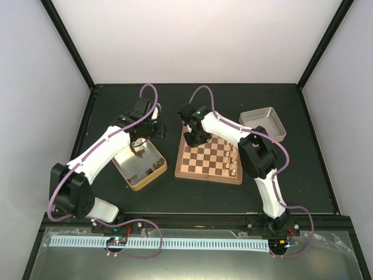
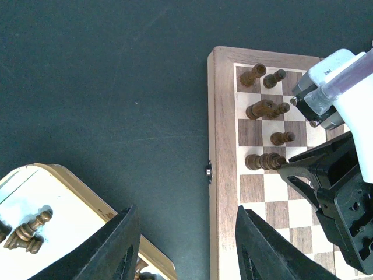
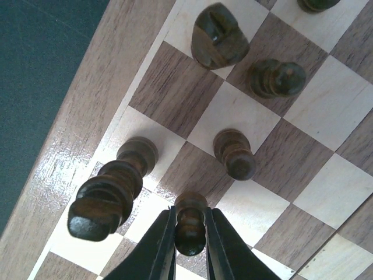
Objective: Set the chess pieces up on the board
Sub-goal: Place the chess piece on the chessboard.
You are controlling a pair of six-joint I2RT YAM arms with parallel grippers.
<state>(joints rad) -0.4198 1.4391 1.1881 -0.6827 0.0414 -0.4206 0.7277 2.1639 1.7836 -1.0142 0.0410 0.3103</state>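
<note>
The board [image 1: 210, 158] lies mid-table, and its left edge shows in the left wrist view [image 2: 224, 146]. Several dark chess pieces [image 2: 265, 108] stand on its far left squares. My right gripper [image 3: 190, 233] is shut on a dark pawn [image 3: 190, 224], its base on or just above a square, beside a tall dark piece [image 3: 108, 189] and another pawn [image 3: 233, 154]. In the top view it hovers over the board's far left corner [image 1: 195, 137]. My left gripper [image 2: 183, 245] is open and empty over the mat between the board and the gold tin [image 1: 140, 166].
The gold tin [image 2: 87, 195] holds more dark pieces [image 2: 26, 230]. Pale cream pieces [image 1: 234, 163] line the board's right side. A silver tin [image 1: 265, 123] stands at the back right.
</note>
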